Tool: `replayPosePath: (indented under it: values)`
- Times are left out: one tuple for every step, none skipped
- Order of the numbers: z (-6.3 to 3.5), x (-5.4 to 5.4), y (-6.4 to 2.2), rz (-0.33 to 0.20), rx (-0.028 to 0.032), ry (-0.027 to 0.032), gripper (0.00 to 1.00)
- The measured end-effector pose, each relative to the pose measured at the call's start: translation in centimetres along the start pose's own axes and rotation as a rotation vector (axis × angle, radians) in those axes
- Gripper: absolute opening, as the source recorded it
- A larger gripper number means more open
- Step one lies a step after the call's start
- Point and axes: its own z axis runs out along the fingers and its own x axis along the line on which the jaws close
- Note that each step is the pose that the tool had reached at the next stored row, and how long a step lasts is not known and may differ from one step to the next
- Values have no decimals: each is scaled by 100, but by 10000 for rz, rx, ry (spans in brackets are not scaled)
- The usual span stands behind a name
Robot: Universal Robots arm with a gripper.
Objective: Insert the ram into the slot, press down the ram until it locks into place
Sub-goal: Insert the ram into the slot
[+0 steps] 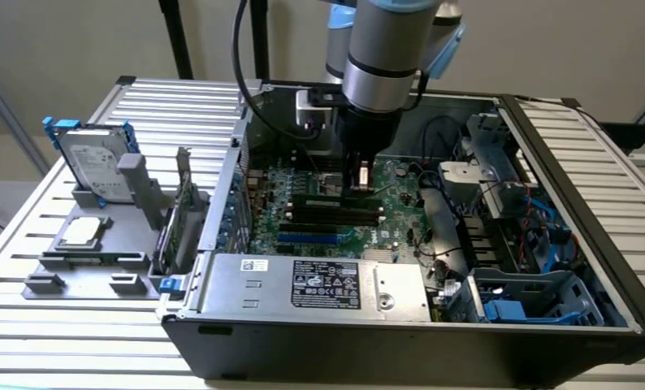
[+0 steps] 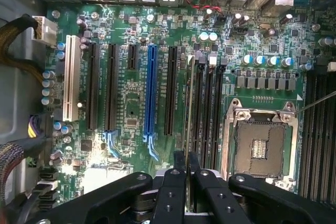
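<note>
Wrist view: the ram (image 2: 189,108) was clamped edge-on by the gripper (image 2: 185,165) (fingers closed on it), and its long axis was aligned with the slot (image 2: 201,103) close beneath.

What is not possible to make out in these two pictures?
- Wrist view: the ram stands edge-on, so its chips are hidden.
- Wrist view: the gripper covers the ram's near end.
- Exterior view: the gripper hides part of the ram.
- Exterior view: the label has print too small to read.
</note>
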Motion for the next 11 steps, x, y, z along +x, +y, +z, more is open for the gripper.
replayPosePath:
  values:
    - [10, 0, -1, 0, 0, -9, 13]
    - [21, 0, -1, -1, 0, -19, 13]
    - [31, 0, -2, -2, 0, -30, 13]
    - [43, 0, -2, -2, 0, -41, 13]
    - [54, -1, -3, -3, 1, -52, 13]
    - [64, -1, -4, -4, 1, -64, 13]
    - [73, -1, -4, -4, 2, -80, 13]
    - [81, -1, -4, -5, 2, -95, 13]
    - [87, -1, -5, -6, 3, -110, 13]
    - [91, -1, -5, -7, 4, -129, 13]
    - [96, -1, -6, -9, 8, -153, 13]
